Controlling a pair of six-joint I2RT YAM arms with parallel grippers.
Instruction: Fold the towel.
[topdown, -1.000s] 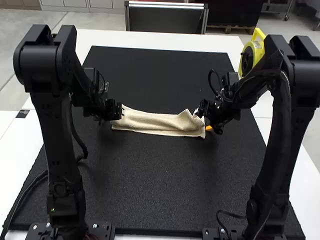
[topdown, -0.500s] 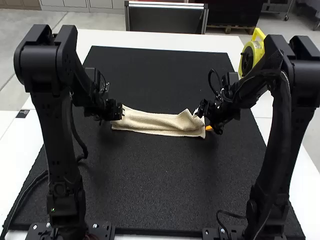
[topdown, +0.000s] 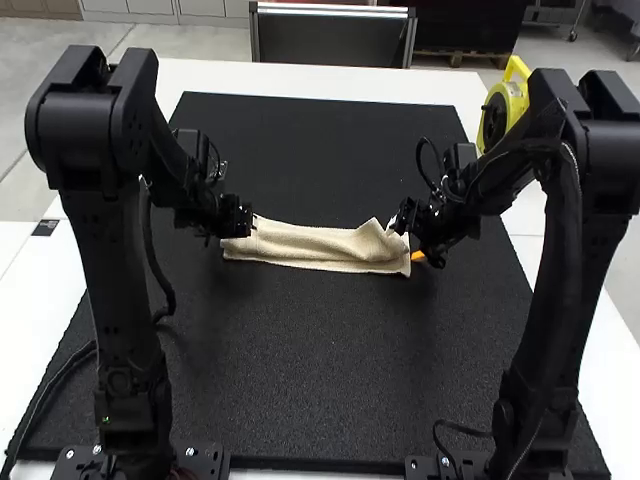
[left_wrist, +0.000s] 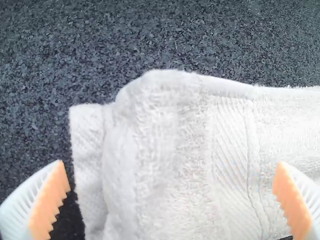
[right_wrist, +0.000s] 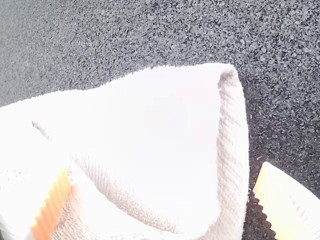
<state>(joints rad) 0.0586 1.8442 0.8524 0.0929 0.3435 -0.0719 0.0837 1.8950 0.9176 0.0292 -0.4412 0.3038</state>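
From here I see the towel (topdown: 310, 245) in a rumpled strip midway across the black mat (topdown: 300, 370), long axis side to side, right end slightly nearer the mat's front edge. The right gripper (right_wrist: 166, 167) spreads its fingers over that end. The left gripper (left_wrist: 171, 163), fingers spread too, has just edged toward the mat's middle; the towel hasn't budged, so it's probably only lining up.
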